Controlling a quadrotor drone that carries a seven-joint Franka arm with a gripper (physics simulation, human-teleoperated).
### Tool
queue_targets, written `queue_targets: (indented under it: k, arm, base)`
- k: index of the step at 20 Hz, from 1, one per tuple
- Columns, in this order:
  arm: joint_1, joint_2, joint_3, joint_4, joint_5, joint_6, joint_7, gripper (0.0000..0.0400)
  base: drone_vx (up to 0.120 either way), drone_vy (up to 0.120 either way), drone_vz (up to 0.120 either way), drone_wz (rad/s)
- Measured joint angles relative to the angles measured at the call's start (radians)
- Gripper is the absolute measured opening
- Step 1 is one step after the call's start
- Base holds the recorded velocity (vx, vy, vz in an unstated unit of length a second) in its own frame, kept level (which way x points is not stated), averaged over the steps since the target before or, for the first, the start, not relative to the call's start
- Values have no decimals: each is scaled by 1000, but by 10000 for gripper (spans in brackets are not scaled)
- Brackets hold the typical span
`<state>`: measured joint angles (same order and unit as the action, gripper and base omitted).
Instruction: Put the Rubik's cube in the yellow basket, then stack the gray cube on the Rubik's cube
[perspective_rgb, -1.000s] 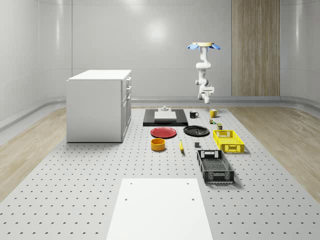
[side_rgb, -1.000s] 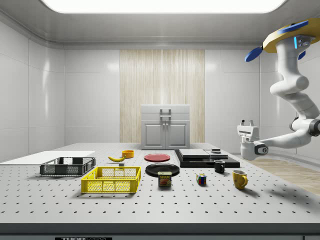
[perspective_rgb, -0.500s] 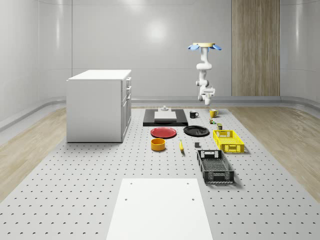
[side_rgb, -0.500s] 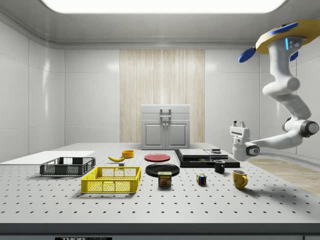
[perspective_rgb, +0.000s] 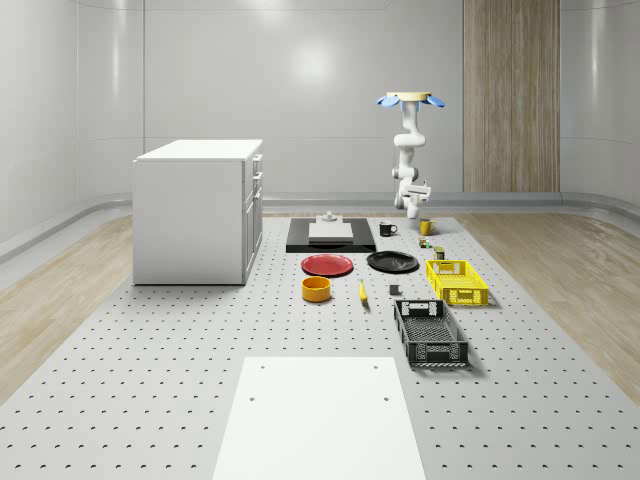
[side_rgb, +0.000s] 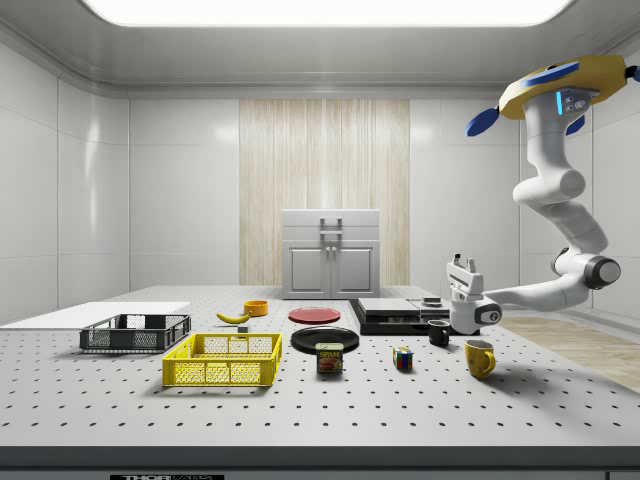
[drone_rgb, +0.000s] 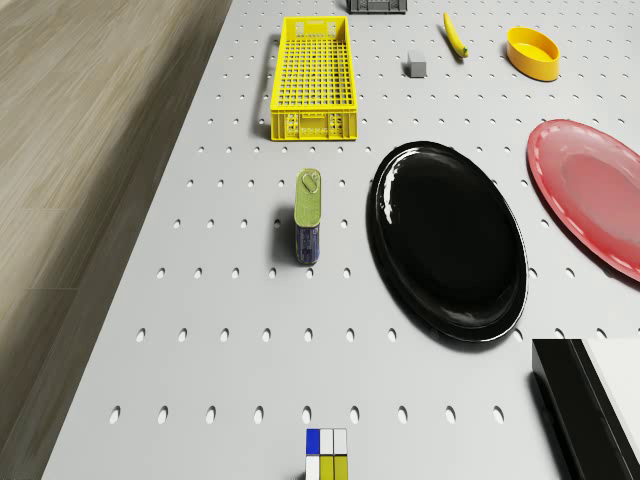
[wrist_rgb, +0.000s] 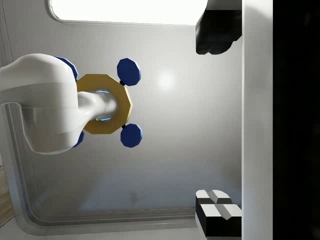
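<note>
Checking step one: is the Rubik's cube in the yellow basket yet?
Out. The Rubik's cube sits on the table, well apart from the yellow basket.

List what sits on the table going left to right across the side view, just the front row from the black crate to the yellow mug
black crate → yellow basket → Spam can → Rubik's cube → yellow mug. The gripper points upward in the air above the black mug, behind this row.
</note>
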<state>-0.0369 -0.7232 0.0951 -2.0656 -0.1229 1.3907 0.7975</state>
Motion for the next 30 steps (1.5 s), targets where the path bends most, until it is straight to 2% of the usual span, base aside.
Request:
queue_targets:
  k: [5, 9, 12, 15, 18, 21, 26, 30]
  arm:
    - [-36, -9, 116, -29, -164, 8, 23, 400]
    - [-95, -28, 290, -109, -420, 20, 64, 400]
    - [-167, -58, 471, -242, -706, 34, 125, 400]
    - [-271, -100, 662, -433, -1045, 34, 226, 400]
    - [-414, -143, 824, -614, -1364, -4, 358, 400]
    - [-577, -183, 943, -730, -1597, -72, 486, 400]
    - [-794, -242, 1062, -807, -1789, -173, 634, 400]
    - [-894, -280, 1110, -824, -1842, -213, 699, 400]
  base:
    - [0, 0, 0, 0]
    - [0, 0, 0, 0]
    - [0, 0, 0, 0]
    - [0, 0, -107, 0]
    - [93, 0, -120, 0]
    - [120, 0, -120, 0]
    - [120, 0, -120, 0]
    - [90, 0, -120, 0]
